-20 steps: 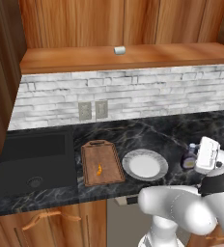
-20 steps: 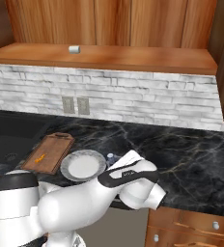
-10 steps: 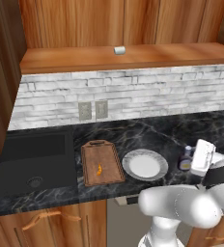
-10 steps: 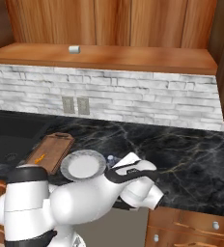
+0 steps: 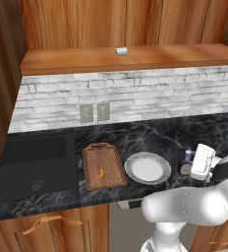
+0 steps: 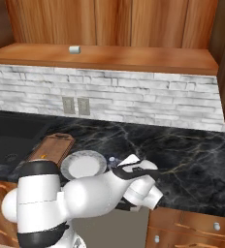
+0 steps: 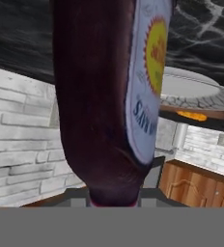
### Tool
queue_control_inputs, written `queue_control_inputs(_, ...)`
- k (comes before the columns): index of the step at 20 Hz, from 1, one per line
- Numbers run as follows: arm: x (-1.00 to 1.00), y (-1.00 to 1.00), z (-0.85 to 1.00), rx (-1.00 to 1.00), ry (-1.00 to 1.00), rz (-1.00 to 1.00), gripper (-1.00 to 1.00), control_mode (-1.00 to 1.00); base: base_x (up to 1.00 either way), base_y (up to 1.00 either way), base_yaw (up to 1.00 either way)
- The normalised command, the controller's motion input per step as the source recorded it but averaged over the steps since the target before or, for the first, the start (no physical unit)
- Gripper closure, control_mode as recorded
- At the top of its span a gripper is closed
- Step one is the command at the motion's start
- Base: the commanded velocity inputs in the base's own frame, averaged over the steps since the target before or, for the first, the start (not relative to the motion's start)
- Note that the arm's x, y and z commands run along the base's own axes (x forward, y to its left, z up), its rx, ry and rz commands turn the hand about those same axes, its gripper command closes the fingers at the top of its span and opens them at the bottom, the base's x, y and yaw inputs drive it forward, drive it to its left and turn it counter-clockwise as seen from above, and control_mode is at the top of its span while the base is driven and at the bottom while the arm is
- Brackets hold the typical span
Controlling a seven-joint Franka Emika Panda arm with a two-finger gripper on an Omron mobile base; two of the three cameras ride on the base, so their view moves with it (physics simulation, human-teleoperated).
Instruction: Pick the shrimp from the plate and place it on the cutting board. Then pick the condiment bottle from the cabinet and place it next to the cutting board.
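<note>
My gripper is shut on the condiment bottle, a dark-brown bottle with a blue cap, low over the dark counter just right of the plate. In the hand view the bottle and its yellow-white label loom close, with the plate beyond it. The shrimp lies on the cutting board, left of the plate. I cannot tell whether the bottle touches the counter. The cabinet ledge runs above the brick wall. In the right base view my arm hides most of the bottle; the plate and board show.
A small white block sits on the cabinet ledge. A dark sink lies left of the board. Two wall outlets are above the board. Dark counter stretches to the right of my hand.
My hand has carried the bottle slightly left and down, closer to the counter beside the plate. The shrimp, board and plate have stayed put.
</note>
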Motion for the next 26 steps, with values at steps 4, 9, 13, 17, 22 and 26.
queue_control_inputs(4,0.16,0.0,-0.27,0.0,0.0,0.0,1.0,-1.0,0.0,0.0,0.0)
queue_control_inputs(9,0.12,0.0,-0.3,0.0,0.0,0.0,1.0,-1.0,0.0,0.0,0.0)
queue_control_inputs(13,0.06,0.0,-0.32,0.0,0.0,0.0,1.0,-1.0,0.0,0.0,0.0)
queue_control_inputs(17,0.05,0.0,-0.22,0.0,0.0,0.0,1.0,-1.0,0.0,0.0,0.0)
queue_control_inputs(22,0.01,0.0,-0.11,0.0,0.0,0.0,-1.0,-1.0,0.0,0.0,0.0)
queue_control_inputs(26,0.0,0.0,-0.04,0.0,0.0,0.0,-1.0,-1.0,0.0,0.0,0.0)
